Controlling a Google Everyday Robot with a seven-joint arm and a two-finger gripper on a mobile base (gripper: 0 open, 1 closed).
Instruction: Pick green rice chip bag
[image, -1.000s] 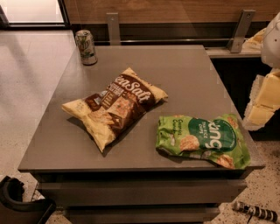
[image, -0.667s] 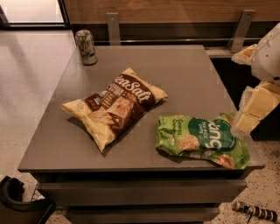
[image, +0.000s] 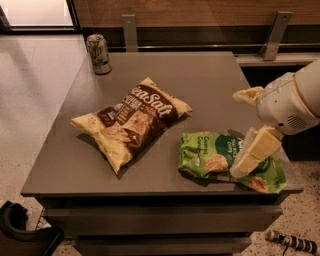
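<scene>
- table (image: 215, 75): grey, square top, fills the middle of the frame; pale speckled floor around it
- green rice chip bag (image: 207, 155): lies flat on the table's lower right part, close to the near edge; crinkled, round chips pictured on its face; its right end reaches the table's right corner
- tool (image: 237, 133): comes in from the right edge of the frame on a white rounded arm; released, its two cream fingers (image: 257, 150) spread wide apart; upper one points left over bare table above the bag; lower one slants down-left across the bag's right half; contact with the bag cannot be told; nothing grasped
- brown-and-cream chip bag (image: 132, 122): centre-left of the table, lying diagonally, lettered "Salt"; just left of the green bag, a narrow strip of table between them
- drink can (image: 98, 53): upright at the table's upper left corner, well apart from both bags
- dark object (image: 20, 235): on the floor, lower left corner of the frame
- striped dark rod (image: 292, 241): on the floor, lower right, below the table edge
</scene>
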